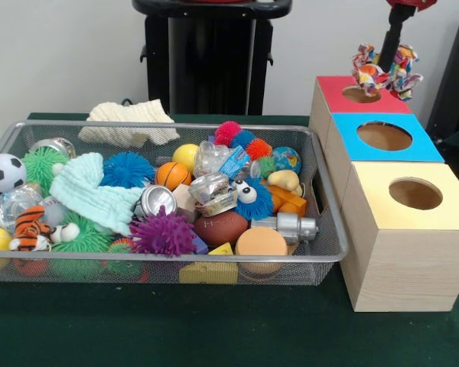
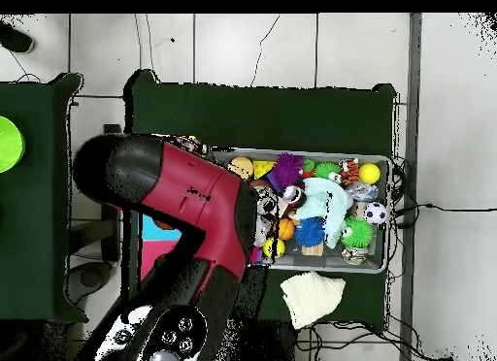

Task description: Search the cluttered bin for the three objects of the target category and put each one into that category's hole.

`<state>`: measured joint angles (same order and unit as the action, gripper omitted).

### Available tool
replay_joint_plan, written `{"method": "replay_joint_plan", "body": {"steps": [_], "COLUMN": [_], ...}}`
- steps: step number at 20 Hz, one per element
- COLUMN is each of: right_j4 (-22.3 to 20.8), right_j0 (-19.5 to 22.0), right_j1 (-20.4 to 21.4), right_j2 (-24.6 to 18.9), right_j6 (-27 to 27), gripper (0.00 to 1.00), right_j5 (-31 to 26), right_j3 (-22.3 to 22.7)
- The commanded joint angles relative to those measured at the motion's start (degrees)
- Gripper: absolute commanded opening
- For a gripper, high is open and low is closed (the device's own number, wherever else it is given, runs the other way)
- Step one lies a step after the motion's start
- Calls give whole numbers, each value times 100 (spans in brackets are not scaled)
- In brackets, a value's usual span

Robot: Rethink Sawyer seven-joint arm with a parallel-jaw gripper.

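My gripper point(image 1: 384, 70) comes down at the far right in the front view, shut on a crumpled cloth with a print of white, red, blue and yellow. The cloth hangs high above the boxes and hides the fingertips. The hole in the pale yellow top point(image 1: 415, 193) is the nearest of the three and nothing is in it. The wire mesh bin point(image 1: 176, 260) stands to the left, full of toys; no other printed cloth shows in it. In the overhead view my arm point(image 2: 184, 197) covers the gripper and most of the boxes beside the bin point(image 2: 388, 213).
A blue-topped box point(image 1: 421, 149) stands between the red and yellow ones. A cream knitted cloth point(image 1: 130, 121) lies behind the bin. In the bin are a plush tiger point(image 1: 30, 228), spiky pom balls, small sports balls, a pale green cloth point(image 1: 92, 195) and cans.
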<state>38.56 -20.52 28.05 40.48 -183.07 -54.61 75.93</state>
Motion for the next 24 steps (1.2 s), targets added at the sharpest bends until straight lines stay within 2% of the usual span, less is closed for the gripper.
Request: {"method": "replay_joint_plan", "body": {"steps": [1,5,10,12,14,18,24], "right_j4": [-143,-177,-164,-282,-373,-560,-1004], "right_j0": [324,661,953,1059,1102,1116,1241], "right_j1": [-214,-214,-395,-439,-386,-360,-432], "right_j2": [-93,-86,10,53,-25,-54,27], "right_j6": [-1444,-1277,-1308,-1124,-792,-505,-163], "gripper": [0,0,0,0,0,0,0], "right_j5": [-867,-1154,-1172,-1333,-1150,-936,-1295], "right_j3": [-535,-984,-1571,-1793,-1687,-1542,-1955]}}
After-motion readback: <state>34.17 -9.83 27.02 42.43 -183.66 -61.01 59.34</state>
